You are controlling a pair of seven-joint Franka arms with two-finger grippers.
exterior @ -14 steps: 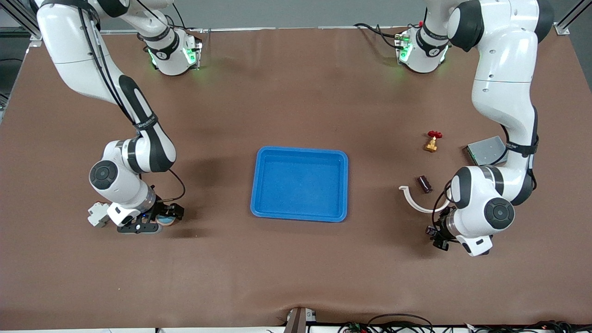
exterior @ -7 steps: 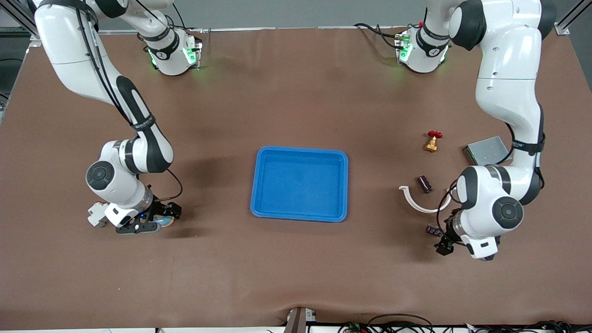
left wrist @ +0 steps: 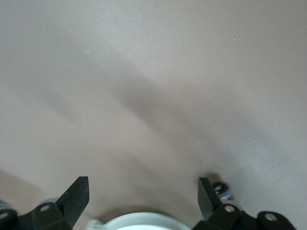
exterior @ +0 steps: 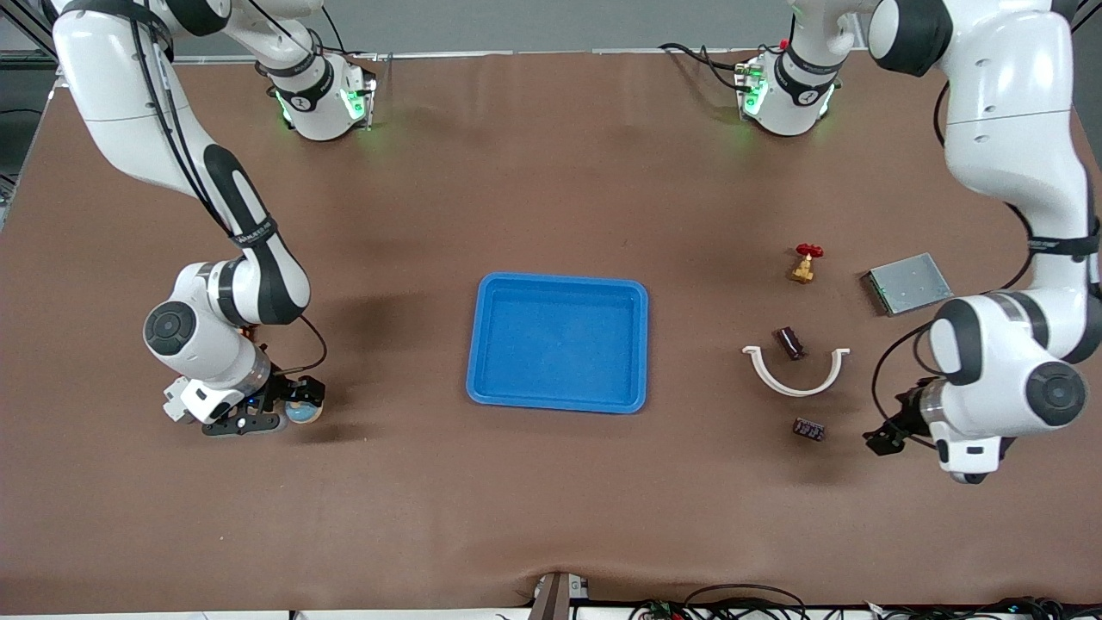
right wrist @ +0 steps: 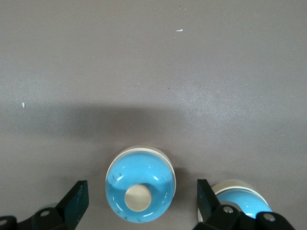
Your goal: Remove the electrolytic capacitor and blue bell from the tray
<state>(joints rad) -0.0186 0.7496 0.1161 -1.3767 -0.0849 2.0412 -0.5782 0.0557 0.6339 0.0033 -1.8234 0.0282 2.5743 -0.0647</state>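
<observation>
bell (right wrist: 140,184) between right gripper (right wrist: 139,201) fingers (untouched)

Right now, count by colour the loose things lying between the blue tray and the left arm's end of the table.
Dark: 2, small brown block, small cylindrical capacitor
White: 1, curved plastic half-ring
Grey: 1, flat metal plate
Brass with red: 1, small valve
Total: 5

- Front view: high, facing both arm bases, looking down on the whole desk (exterior: 551,499).
- Right wrist view: close above the blue bell (right wrist: 140,190), which the front view shares (exterior: 301,412).
- Left wrist view: close over the desk, with part of a white curved piece between its fingers (left wrist: 76,197).
</observation>
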